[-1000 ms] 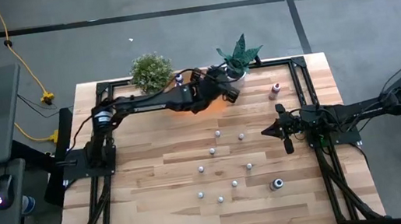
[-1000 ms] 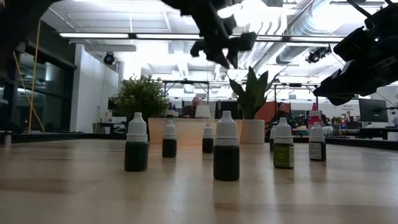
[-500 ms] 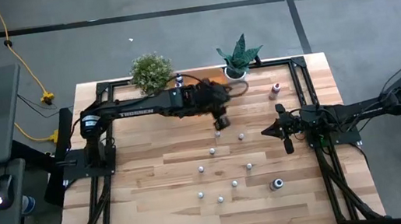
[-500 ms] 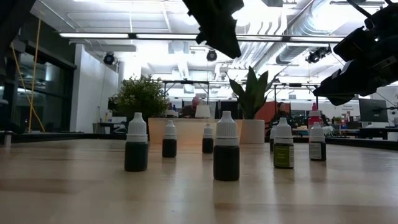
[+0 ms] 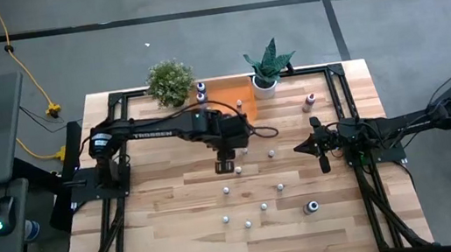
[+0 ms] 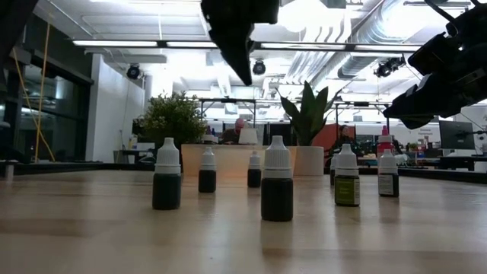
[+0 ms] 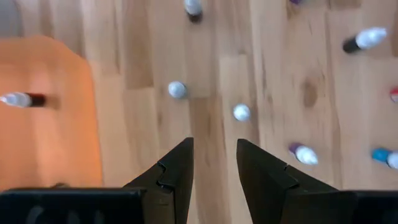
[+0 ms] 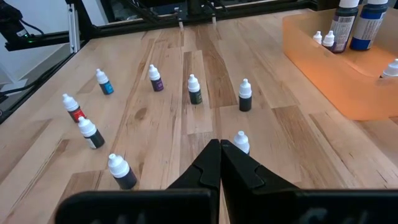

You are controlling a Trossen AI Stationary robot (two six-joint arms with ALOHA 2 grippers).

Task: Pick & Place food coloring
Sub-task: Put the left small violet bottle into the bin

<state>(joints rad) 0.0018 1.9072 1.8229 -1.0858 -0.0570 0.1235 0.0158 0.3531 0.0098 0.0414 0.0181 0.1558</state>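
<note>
Several tiny white-capped food coloring bottles (image 5: pixel 263 206) stand upright on the wooden table, seen in a row in the low view (image 6: pixel 277 190). Three more stand in the orange tray (image 5: pixel 219 92) at the far edge. A pink bottle (image 5: pixel 311 101) stands far right, and a larger dark one (image 5: pixel 311 207) near right. My left gripper (image 5: pixel 225 163) hangs open and empty above the bottles, fingers pointing down (image 7: pixel 214 155); two caps (image 7: pixel 241 112) show just past its fingertips. My right gripper (image 5: pixel 303 146) waits shut at the table's right side (image 8: pixel 219 149).
Two small potted plants, a bushy one (image 5: pixel 170 81) and a spiky one (image 5: pixel 268 65), stand at the far edge on either side of the tray. Black frame rails (image 5: pixel 341 96) border the table. Bare wood lies along the near edge.
My left gripper has swung away from the orange tray near the spiky plant, toward the near edge and a little left, and now hangs over the group of bottles. The tray, covered by the arm before, now shows. The bottles on the table have not moved.
</note>
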